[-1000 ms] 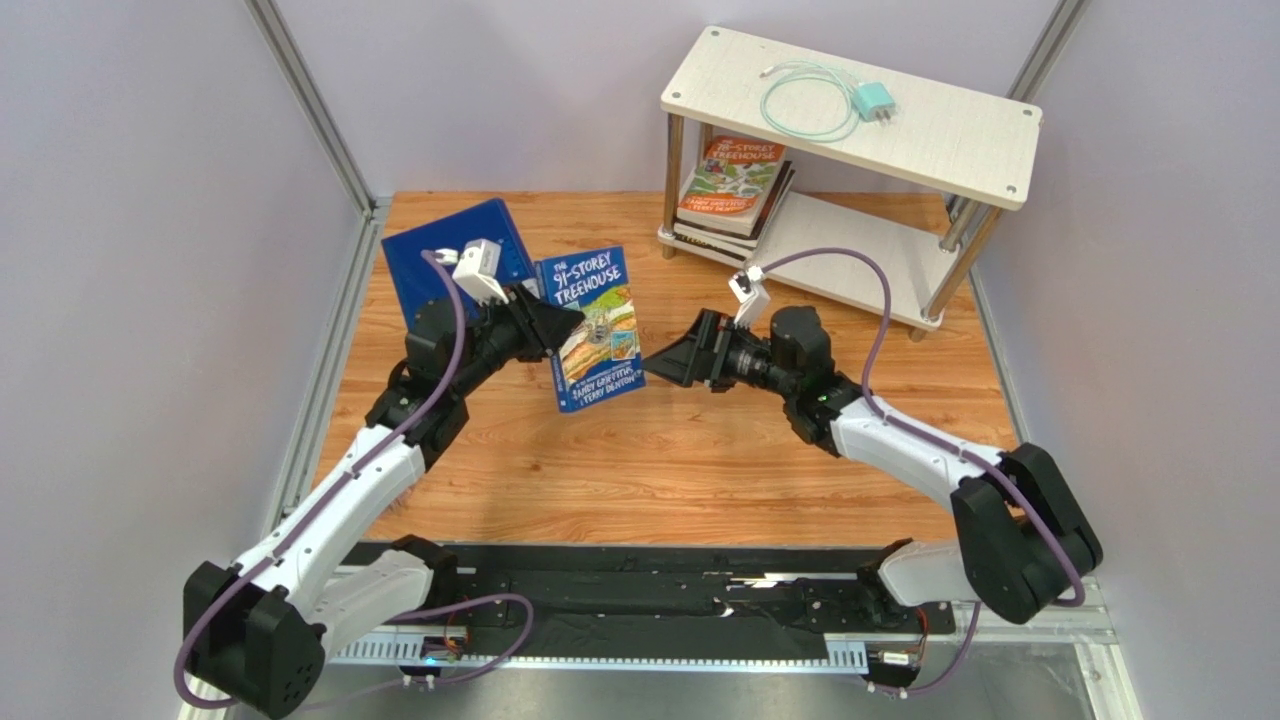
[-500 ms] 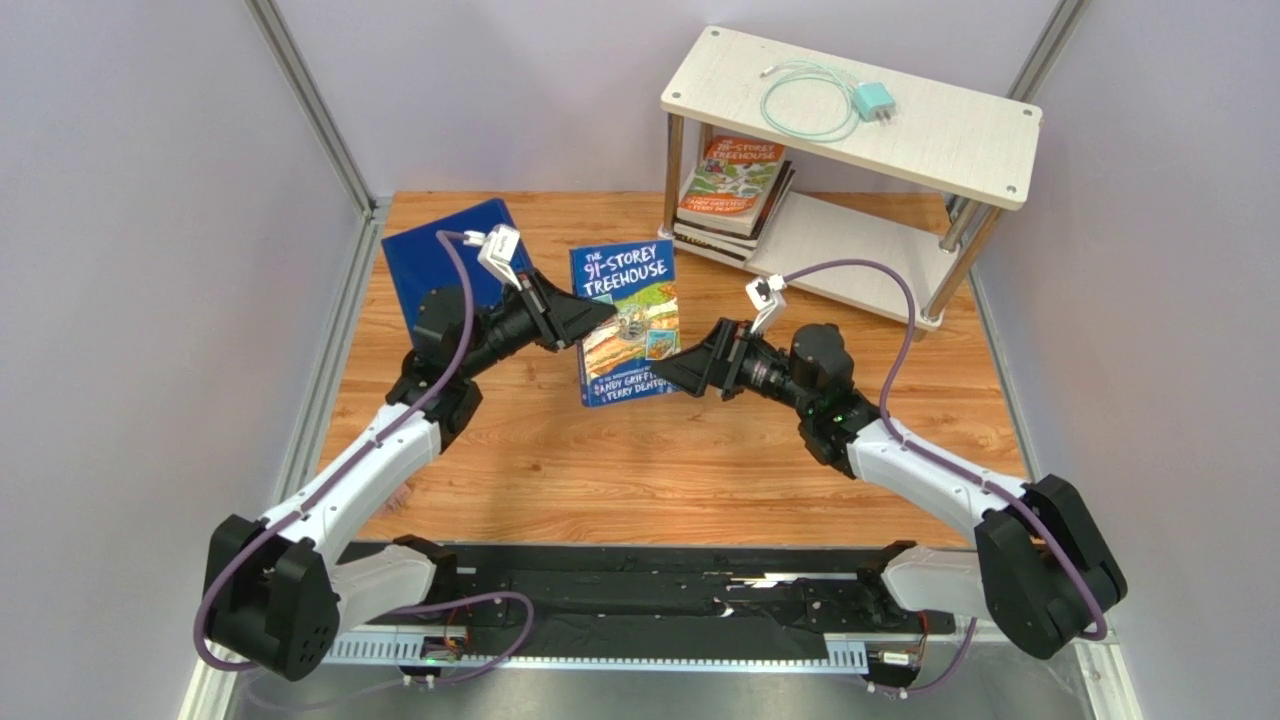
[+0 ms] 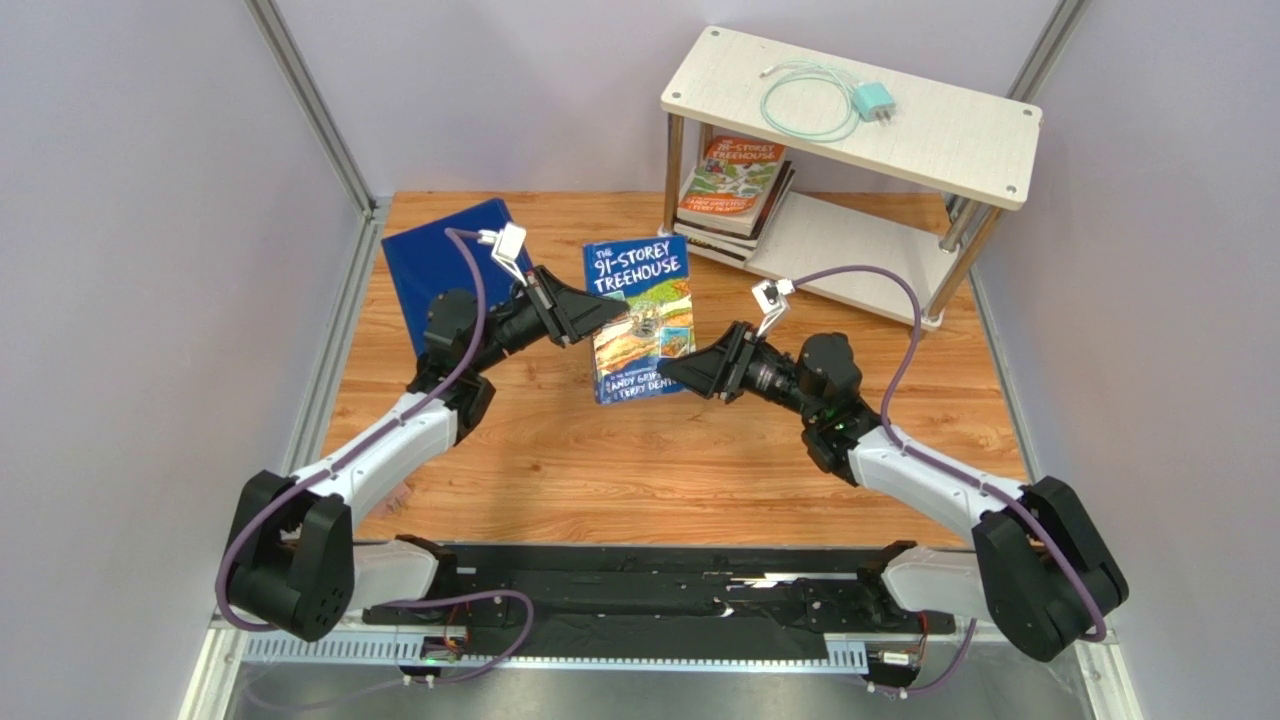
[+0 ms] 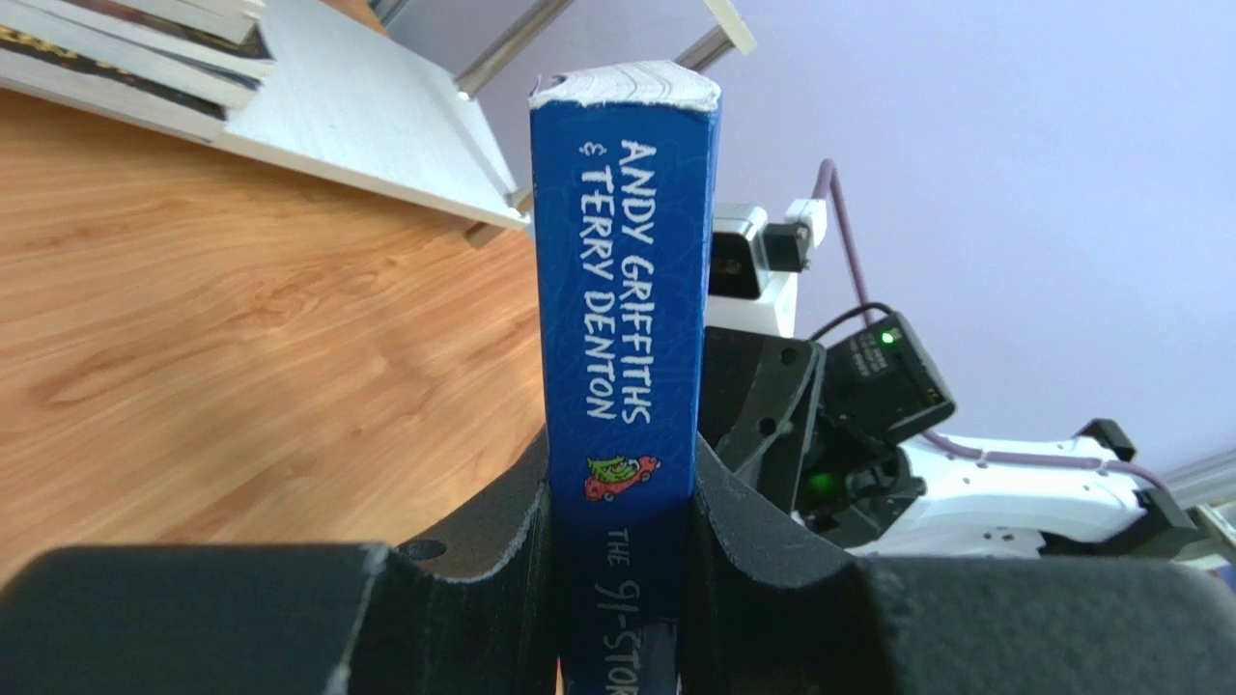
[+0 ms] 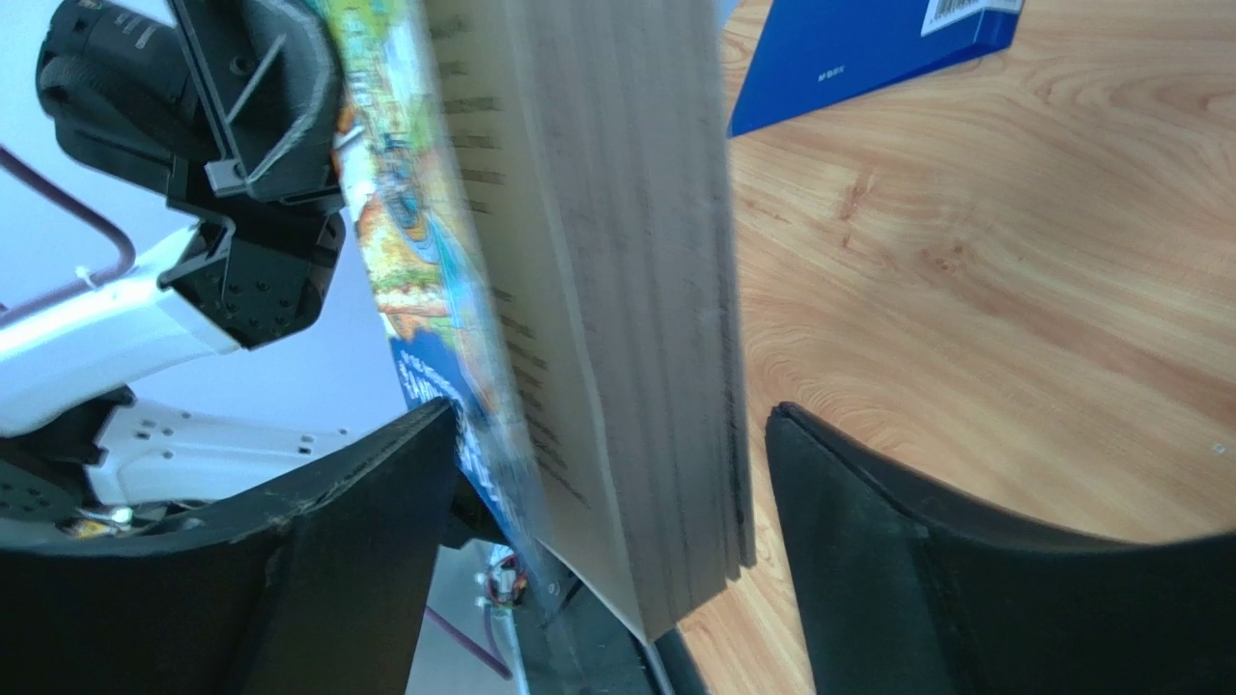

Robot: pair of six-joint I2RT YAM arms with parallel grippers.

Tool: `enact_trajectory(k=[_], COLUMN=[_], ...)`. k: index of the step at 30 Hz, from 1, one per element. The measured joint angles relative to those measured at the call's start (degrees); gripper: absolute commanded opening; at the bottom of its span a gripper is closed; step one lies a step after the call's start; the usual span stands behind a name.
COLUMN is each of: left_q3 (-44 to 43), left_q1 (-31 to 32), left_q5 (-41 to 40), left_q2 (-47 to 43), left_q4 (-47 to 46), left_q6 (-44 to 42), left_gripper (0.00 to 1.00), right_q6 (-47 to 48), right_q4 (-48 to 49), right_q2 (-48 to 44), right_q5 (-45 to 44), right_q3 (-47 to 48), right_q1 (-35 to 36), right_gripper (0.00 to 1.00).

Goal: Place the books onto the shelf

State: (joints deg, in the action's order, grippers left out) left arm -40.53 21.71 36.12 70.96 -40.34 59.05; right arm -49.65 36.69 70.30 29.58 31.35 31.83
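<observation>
Wood counter (image 3: 676, 465), shelf (image 3: 962, 143) back right. Left end effector (image 4: 621, 456) clamps blue Treehouse book (image 3: 643, 308) by spine; right end effector (image 5: 610, 420) open astride page edge: close squarely, then left lets go.

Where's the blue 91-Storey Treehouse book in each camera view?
Top external: the 91-Storey Treehouse book is mid-frame, in the air between the two arms.
Left wrist: centre, spine upright, clamped in the left gripper.
Right wrist: centre, page edge toward the camera.
Shared landmark: the wooden table, in all three.
</observation>
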Motion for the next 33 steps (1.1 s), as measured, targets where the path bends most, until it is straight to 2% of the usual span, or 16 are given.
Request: enact_trajectory(k=[1, 2, 3, 4, 6, 7, 8, 11, 12, 14, 21, 27, 33], left_q3=[0.1, 0.1, 0.1, 0.1, 0.0, -0.2, -0.4, -1.9, -2.5, -2.2, 12.4, 18.1, 19.6], left_q1=[0.0, 0.0, -0.2, -0.3, -0.3, -0.3, -0.3, -0.1, -0.1, -0.4, -2.5, -2.5, -2.5], left_q5=[0.0, -0.2, -0.7, -1.0, -1.1, -1.1, -1.2, -4.9, -7.5, -12.2, -25.9, -27.8, -26.4], left_q2=[0.3, 0.5, 0.9, 1.4, 2.4, 2.7, 3.1, 2.7, 2.0, -0.6, -21.1, -27.2, -28.2], left_q4=[-0.2, -0.3, -0.6, -0.9, -1.6, -1.7, -1.5, 4.5, 8.5, 13.9, 22.5, 28.5, 31.1], left_q6=[0.1, 0.2, -0.1, -0.2, -0.2, -0.2, -0.2, -2.3, -3.5, -5.7, -6.9, -8.7, -10.5], left_gripper=[0.00, 0.00, 0.00, 0.19, 0.40, 0.59, 0.66, 0.73, 0.86, 0.99, 1.00, 1.00, 0.99], right_q6=[-0.6, -0.5, -1.0, -1.0, -0.9, -0.6, -0.2, 1.7, 2.3, 3.3, 7.2, 10.3, 9.4], right_q4=[0.1, 0.1, 0.2, -0.2, -2.0, -3.0, -4.5, -9.9, -12.1, -15.8, -27.7, -33.7, -31.3], right_q2=[-0.2, -0.5, -1.0, -1.6, -3.2, -3.8, -4.5, -6.2, -6.5, -6.7, -6.7, -6.3, 0.9], right_q5=[0.3, 0.6, 0.8, 0.9, 0.8, 0.5, -0.1, -1.7, -2.4, -3.4, -6.0, -6.7, -5.3], right_q3=[0.0, 0.0, 0.0, 0.0, 0.0, 0.0, 0.1, 0.5, 0.6, 1.0, 6.1, 13.9, 20.3], right_q1=[0.0, -0.2, -0.3, -0.3, -0.3, -0.3, -0.3, -0.5, -0.8, -2.2, -9.8, -14.9, -19.5], right_gripper=[0.03, 0.00, 0.00, 0.00, 0.00, 0.00, 0.00, 0.00, 0.00, 0.00, 0.00, 0.00, 0.00])
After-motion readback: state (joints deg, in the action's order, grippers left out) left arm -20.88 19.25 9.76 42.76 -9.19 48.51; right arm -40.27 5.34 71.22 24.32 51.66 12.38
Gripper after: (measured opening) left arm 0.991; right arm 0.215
